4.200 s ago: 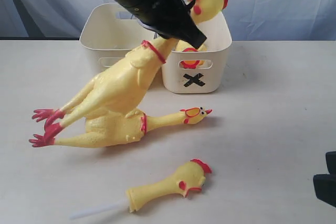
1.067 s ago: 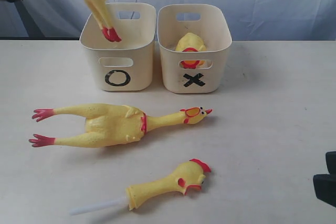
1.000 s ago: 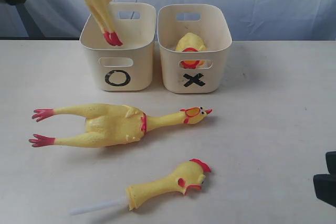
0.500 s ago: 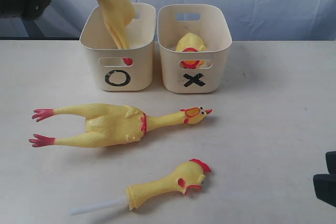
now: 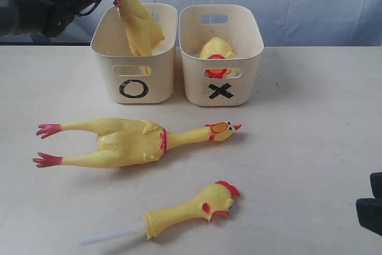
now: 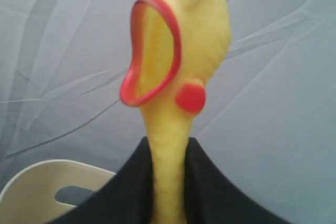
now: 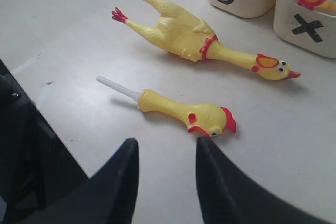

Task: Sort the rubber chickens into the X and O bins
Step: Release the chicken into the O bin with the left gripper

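Blue drapes (image 5: 310, 4) behind; left gripper (image 6: 168, 174) pinches the long yellow rubber chicken's (image 5: 143, 28) neck, legs inside the cream plastic O tub (image 5: 106, 79). Released leaning, it could flop out.

bin marked O (image 5: 156, 85), bin marked X (image 5: 197, 85)

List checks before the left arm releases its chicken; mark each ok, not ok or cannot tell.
1. Left gripper shut on the long yellow rubber chicken, at its neck: ok.
2. Its body inside the cream plastic O bin: ok.
3. Feet touching bin floor: cannot tell.
4. Right gripper open, empty: ok.
5. All toys binned: not ok; another long chicken and a yellow head on white stick lie outside.
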Robot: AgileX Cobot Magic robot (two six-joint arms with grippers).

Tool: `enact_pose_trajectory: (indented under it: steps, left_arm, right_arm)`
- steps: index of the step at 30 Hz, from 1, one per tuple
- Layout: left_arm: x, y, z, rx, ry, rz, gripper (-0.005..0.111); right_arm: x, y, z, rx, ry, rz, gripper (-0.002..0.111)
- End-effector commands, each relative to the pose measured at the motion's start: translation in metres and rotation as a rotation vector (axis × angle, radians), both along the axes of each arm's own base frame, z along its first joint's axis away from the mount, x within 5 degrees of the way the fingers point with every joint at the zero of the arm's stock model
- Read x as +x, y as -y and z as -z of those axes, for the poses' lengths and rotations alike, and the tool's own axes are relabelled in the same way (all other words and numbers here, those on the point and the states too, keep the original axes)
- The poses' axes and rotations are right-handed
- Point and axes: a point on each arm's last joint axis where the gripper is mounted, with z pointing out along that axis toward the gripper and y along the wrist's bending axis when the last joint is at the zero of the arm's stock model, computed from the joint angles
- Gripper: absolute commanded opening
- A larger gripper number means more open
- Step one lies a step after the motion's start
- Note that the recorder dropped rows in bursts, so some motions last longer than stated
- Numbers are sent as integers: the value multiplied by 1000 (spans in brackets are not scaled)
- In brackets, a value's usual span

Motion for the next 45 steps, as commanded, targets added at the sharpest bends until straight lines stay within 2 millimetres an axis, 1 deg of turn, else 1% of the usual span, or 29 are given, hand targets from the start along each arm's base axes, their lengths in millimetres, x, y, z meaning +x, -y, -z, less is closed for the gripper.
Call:
enact_pose_trajectory:
  steps: [1, 3, 7, 9, 12, 13, 15, 17, 20, 28, 30, 32, 34, 35, 36, 37, 43, 44, 45]
  left_arm:
    - [0, 1, 1, -35, -41, -16, 0]
    - [1, 1, 6, -55, -80, -19, 0]
    - [0, 3, 8, 0, -83, 6, 0]
    - [0, 3, 8, 8, -84, 12, 4]
    - [0, 2, 11, 13, -113, 1, 25]
    - [0, 2, 11, 14, -118, -1, 37]
    - [0, 2, 11, 15, -119, -1, 47]
    - [0, 1, 13, 22, -138, -9, 55]
    - [-1, 0, 15, 31, -163, -19, 58]
    - [-1, 0, 16, 35, -173, -23, 58]
    - [-1, 0, 13, 34, -166, -23, 58]
    - [-4, -1, 2, 41, -143, -21, 58]
    - [-8, -1, -12, 100, -112, -2, 58]
    - [-11, -1, -22, 157, -90, 11, 57]
    - [-13, -2, -28, 190, -88, 10, 55]
    - [-17, -4, -37, 243, -93, -1, 46]
    - [-33, -21, -61, 446, -177, -106, 7]
    - [-36, -25, -65, 489, -189, -125, 2]
    - [-38, -28, -70, 537, -195, -140, 0]
  right_arm:
    - [0, 1, 1, 2, 8, 1, 35]
    - [0, 1, 1, 2, 8, 1, 35]
    - [0, 1, 1, 2, 8, 1, 35]
    - [0, 1, 1, 2, 8, 1, 35]
    - [0, 1, 1, 2, 8, 1, 35]
    - [0, 1, 1, 2, 8, 1, 35]
    - [0, 1, 1, 2, 8, 1, 35]
    - [0, 1, 1, 2, 8, 1, 35]
    - [0, 1, 1, 2, 8, 1, 35]
    - [0, 1, 1, 2, 8, 1, 35]
    - [0, 1, 1, 2, 8, 1, 35]
    - [0, 1, 1, 2, 8, 1, 35]
    - [0, 1, 1, 2, 8, 1, 35]
    - [0, 1, 1, 2, 8, 1, 35]
    - [0, 1, 1, 2, 8, 1, 35]
    - [0, 1, 1, 2, 8, 1, 35]
    - [0, 1, 1, 2, 8, 1, 35]
    - [0, 1, 1, 2, 8, 1, 35]
    - [0, 1, 1, 2, 8, 1, 35]
